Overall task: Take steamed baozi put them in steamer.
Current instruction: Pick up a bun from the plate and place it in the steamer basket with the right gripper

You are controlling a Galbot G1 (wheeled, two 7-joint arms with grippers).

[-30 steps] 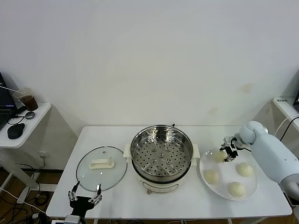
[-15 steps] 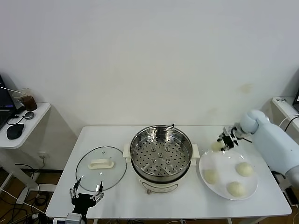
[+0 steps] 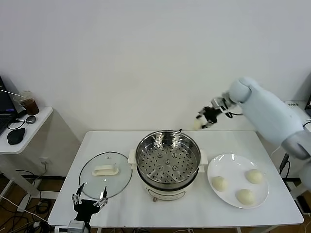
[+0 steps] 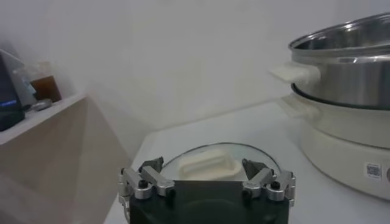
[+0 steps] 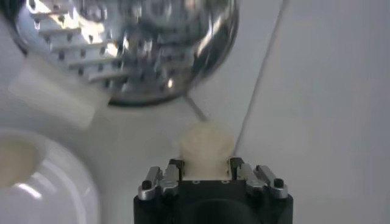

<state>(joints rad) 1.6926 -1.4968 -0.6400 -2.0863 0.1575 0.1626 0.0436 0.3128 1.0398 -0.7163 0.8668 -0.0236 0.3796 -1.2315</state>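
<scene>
Head view: we see the right gripper (image 3: 206,118) raised in the air at about 1 o'clock from the steamer (image 3: 167,160), jaws clamped on one steamed baozi (image 3: 198,124). Three more baozi (image 3: 237,184) sit on the white plate (image 3: 231,163), at 3 o'clock of the steamer. The steamer tray holds no bun. Glass lid (image 3: 105,174) lies flat at 9 o'clock of the steamer; the left gripper (image 3: 89,201) is parked low at 6 o'clock of the lid, fingers apart, holding nothing.

Left wrist view: we see the left gripper (image 4: 207,184) with fingers spread, the lid (image 4: 216,163) just beyond them, the steamer (image 4: 344,91) off to the side.

Right wrist view: we see the right gripper (image 5: 206,172) pinching the baozi (image 5: 206,146), steamer (image 5: 134,45) and plate (image 5: 58,195) rim far below
</scene>
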